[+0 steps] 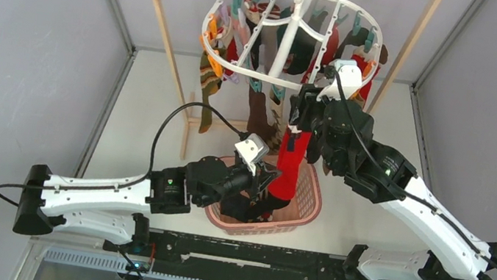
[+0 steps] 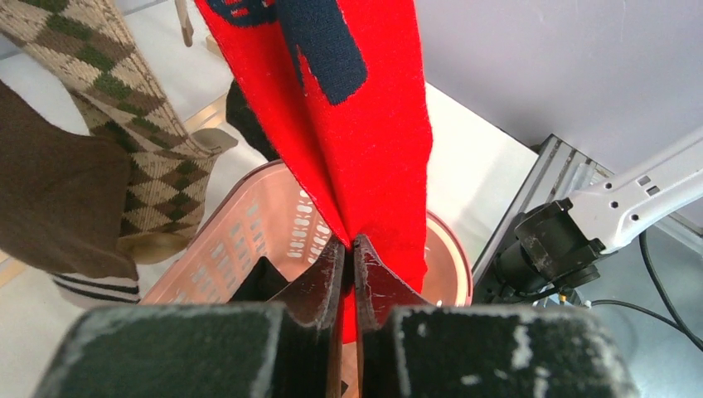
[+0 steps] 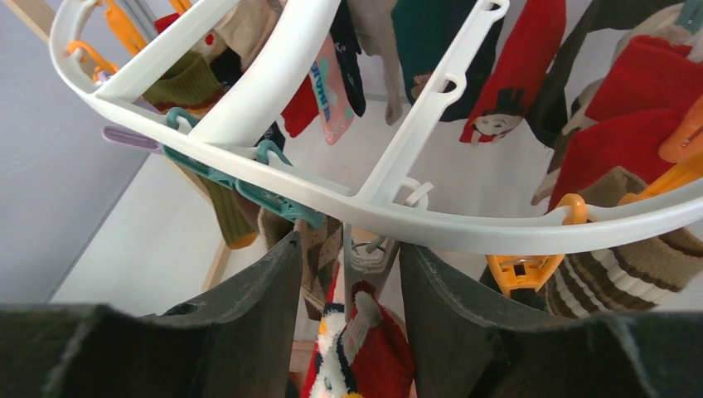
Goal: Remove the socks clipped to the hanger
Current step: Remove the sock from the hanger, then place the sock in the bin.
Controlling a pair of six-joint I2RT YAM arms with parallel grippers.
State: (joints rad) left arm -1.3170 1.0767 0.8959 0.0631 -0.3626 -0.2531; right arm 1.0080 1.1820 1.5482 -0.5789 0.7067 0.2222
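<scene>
Between the spread jaws of the right tool sits the grey clip, the red sock hanging below into the clamped left tool

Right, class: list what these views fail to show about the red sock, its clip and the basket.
Right wrist: whether the right gripper touches the clip between its open jaws is unclear; the red sock below is cut by the bottom edge.
Left wrist: the sock's top is cut by the upper edge.
Top external: the left arm and sock hide the basket's contents.
</scene>
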